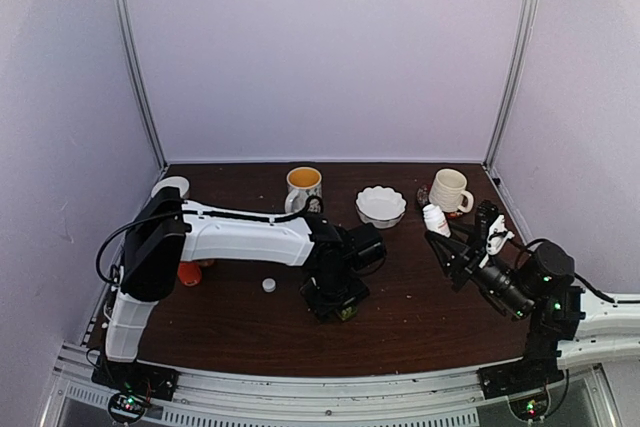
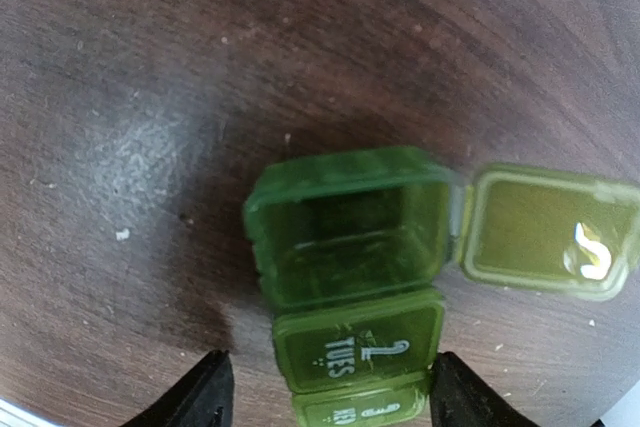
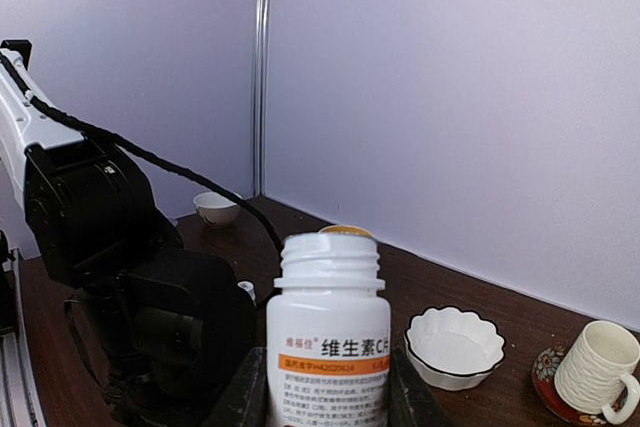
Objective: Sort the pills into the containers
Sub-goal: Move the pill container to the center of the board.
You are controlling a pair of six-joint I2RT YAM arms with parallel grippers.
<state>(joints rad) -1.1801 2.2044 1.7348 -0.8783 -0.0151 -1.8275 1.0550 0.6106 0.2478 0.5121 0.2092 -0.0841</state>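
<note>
The container, a dark-green pill box (image 2: 350, 247), lies on the brown table under my left gripper (image 2: 325, 402). Its far compartment is open and looks empty, with the lid (image 2: 545, 232) flipped out to the right. The compartment marked TUES (image 2: 355, 347) is closed. My left gripper is open and straddles the box: the right finger (image 2: 462, 399) is at its edge, the left finger (image 2: 198, 399) stands apart. In the top view the box (image 1: 348, 313) peeks out below that gripper (image 1: 337, 305). My right gripper (image 3: 328, 397) is shut on an uncapped white pill bottle (image 3: 330, 317), held upright above the table (image 1: 435, 217). No pills show.
A yellow-lined mug (image 1: 303, 185), a scalloped white bowl (image 1: 381, 205) and a cream mug on a saucer (image 1: 449, 190) stand along the back. A small white cap (image 1: 268, 285) lies left of the left gripper. An orange object (image 1: 189, 273) and a small white bowl (image 1: 170, 187) are at far left.
</note>
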